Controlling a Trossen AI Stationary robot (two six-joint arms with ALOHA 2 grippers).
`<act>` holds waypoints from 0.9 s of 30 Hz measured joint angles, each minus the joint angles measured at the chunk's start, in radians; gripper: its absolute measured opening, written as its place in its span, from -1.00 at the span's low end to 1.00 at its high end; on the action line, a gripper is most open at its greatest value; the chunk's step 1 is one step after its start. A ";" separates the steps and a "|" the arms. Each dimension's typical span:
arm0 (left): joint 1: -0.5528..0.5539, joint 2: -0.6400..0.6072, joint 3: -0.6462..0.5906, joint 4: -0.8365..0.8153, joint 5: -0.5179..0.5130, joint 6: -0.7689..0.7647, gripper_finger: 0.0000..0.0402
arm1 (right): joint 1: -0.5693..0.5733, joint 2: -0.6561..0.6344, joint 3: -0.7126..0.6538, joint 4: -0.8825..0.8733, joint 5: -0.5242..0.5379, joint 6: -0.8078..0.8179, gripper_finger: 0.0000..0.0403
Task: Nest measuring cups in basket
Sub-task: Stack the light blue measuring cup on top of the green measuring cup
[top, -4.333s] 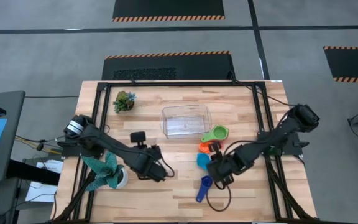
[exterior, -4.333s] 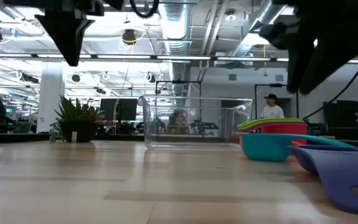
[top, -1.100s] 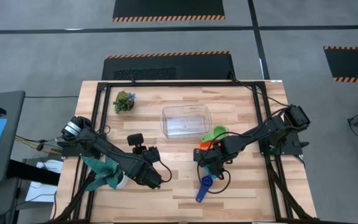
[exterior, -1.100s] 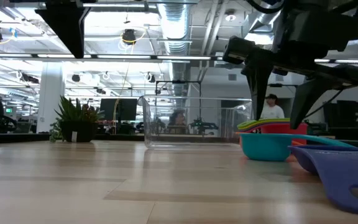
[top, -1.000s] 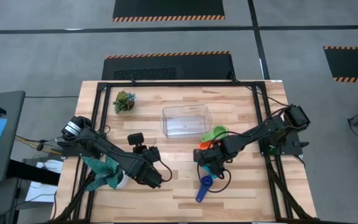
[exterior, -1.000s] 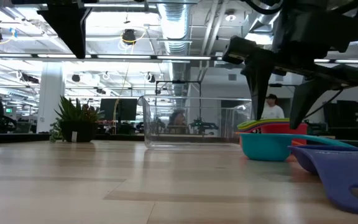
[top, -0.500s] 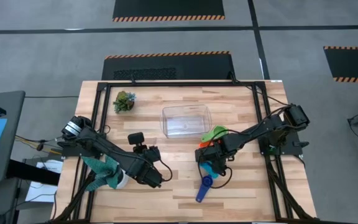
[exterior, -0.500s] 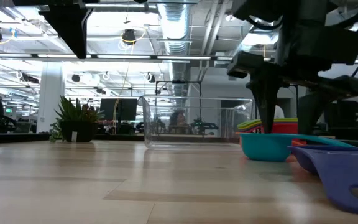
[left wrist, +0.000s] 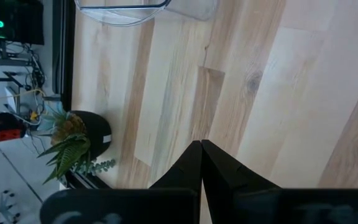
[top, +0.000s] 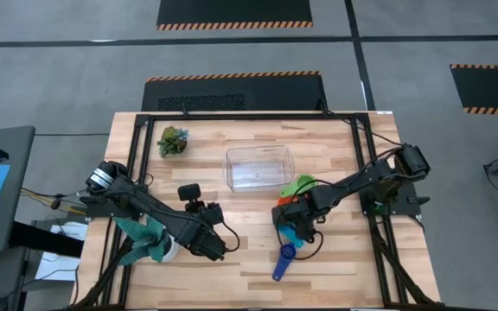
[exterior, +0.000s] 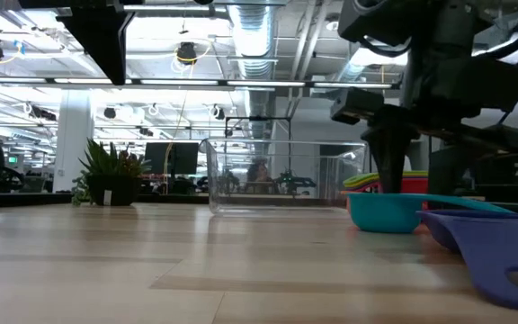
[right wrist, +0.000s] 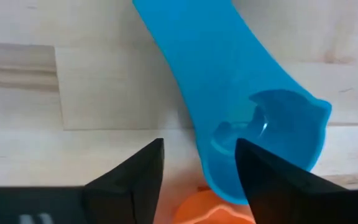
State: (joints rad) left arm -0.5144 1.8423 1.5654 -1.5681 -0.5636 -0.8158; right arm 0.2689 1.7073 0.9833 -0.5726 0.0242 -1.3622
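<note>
The light blue measuring cup [right wrist: 229, 81] lies on the table with its bowl [right wrist: 272, 137] under my right gripper [right wrist: 197, 149]. That gripper [top: 289, 231] is open and points down. One finger stands over the bowl, the other over bare wood outside it. Orange [top: 284, 204] and green [top: 302, 184] cups lie just beyond it, toward the basket. The dark blue cup [top: 283, 260] lies nearer the front edge. The clear basket [top: 259, 167] stands at the table's middle back. My left gripper [top: 221, 252] hangs shut over bare wood at front left. My right gripper comes at the light blue cup from above, its fingers on either side of the bowl's wall [right wrist: 207, 158] beside the handle's root. I cannot tell whether either fingertip [right wrist: 244, 149] touches the cup. The cup rests flat on the table.
A small green plant [top: 173, 141] stands at the back left and a teal leafy plant in a white pot [top: 151, 239] at the front left. Black frame rails [top: 366, 164] run along the table's edges. Bare wood lies between the two arms.
My right gripper has come down onto the light blue cup and shifted slightly toward the table's back. The cups and the basket have stayed where they were.
</note>
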 joint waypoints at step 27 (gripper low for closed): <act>0.000 0.000 0.000 0.016 -0.001 0.053 -1.00 | 0.118 0.000 0.165 -0.092 0.162 0.396 -0.95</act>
State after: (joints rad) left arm -0.5144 1.8423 1.5654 -1.5524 -0.5648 -0.7628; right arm 0.3871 1.7073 1.1483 -0.6647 0.1861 -0.9660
